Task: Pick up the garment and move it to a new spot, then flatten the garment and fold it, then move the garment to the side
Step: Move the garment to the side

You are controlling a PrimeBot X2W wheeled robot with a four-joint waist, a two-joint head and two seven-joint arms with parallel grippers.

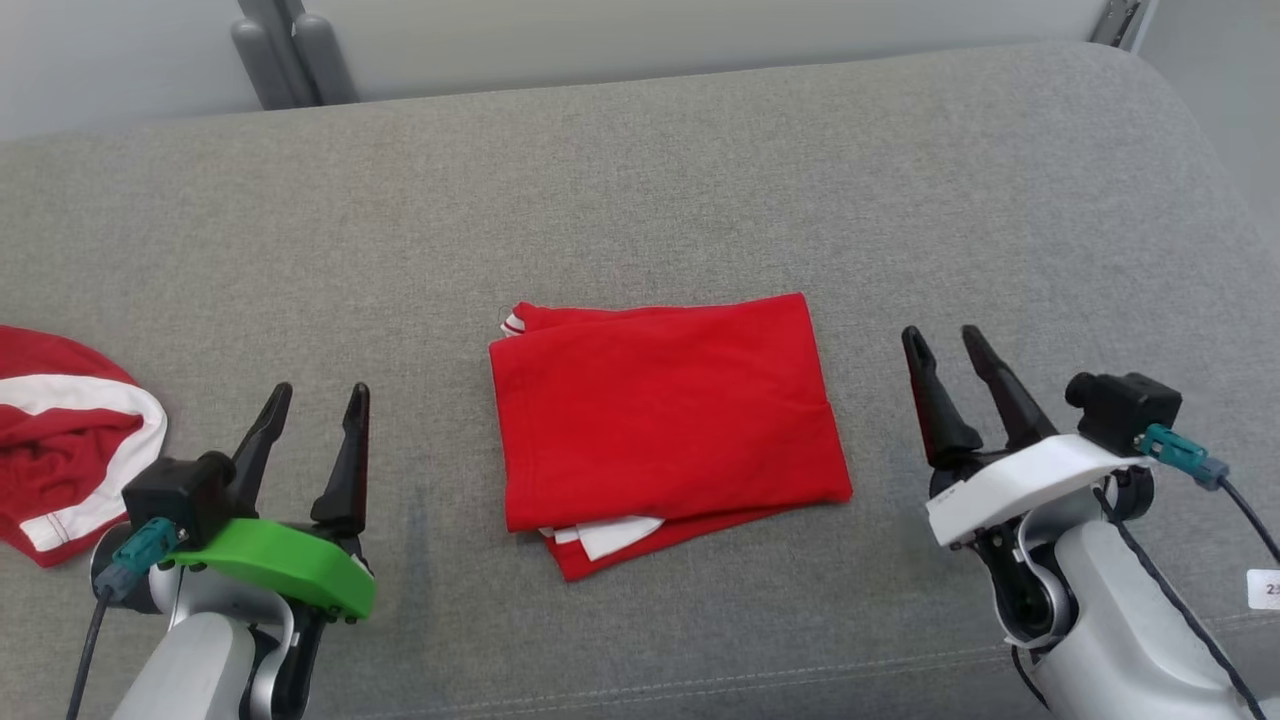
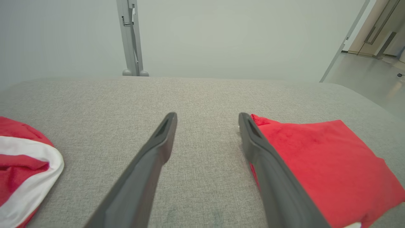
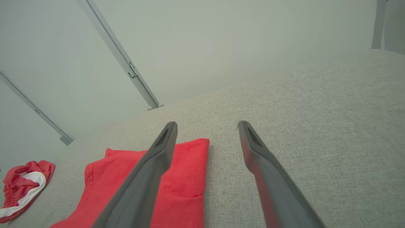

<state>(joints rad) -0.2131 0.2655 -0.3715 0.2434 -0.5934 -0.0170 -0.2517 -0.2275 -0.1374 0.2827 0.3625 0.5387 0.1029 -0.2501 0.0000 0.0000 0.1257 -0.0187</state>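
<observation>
A red garment with white trim lies folded into a flat rectangle at the middle of the grey cushion. Its white edges peek out at the near side and far left corner. My left gripper hovers open to the left of it, nothing between its fingers. On the garment's other side my right gripper is open too and holds nothing. The left wrist view has the garment just right of my left gripper. In the right wrist view the garment lies left of my right gripper.
A second red and white garment lies crumpled at the cushion's left edge, also seen as a bunched red and white heap in the left wrist view and small in the right wrist view. Grey metal posts stand behind the cushion against a pale wall.
</observation>
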